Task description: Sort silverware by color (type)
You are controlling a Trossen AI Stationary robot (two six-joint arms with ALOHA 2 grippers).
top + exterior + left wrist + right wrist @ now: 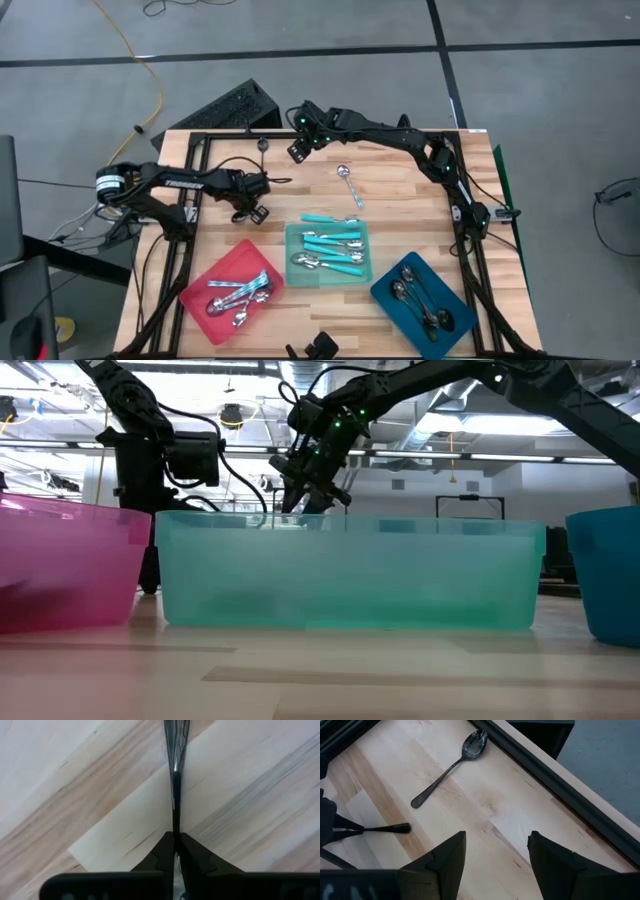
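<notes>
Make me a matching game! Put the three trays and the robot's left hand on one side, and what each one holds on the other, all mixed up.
Column one:
1. red tray
2. teal tray
3. blue tray
4. left end effector

Column two:
A. dark spoons
B. shut on one dark spoon handle
C. turquoise-handled spoons
D. shiny silver spoons

Pairs: 1-D, 2-C, 3-A, 4-B

The brand name "TROSSEN" is readable on the left arm; possibly faint signage in the blurred room background, too small to make out.
</notes>
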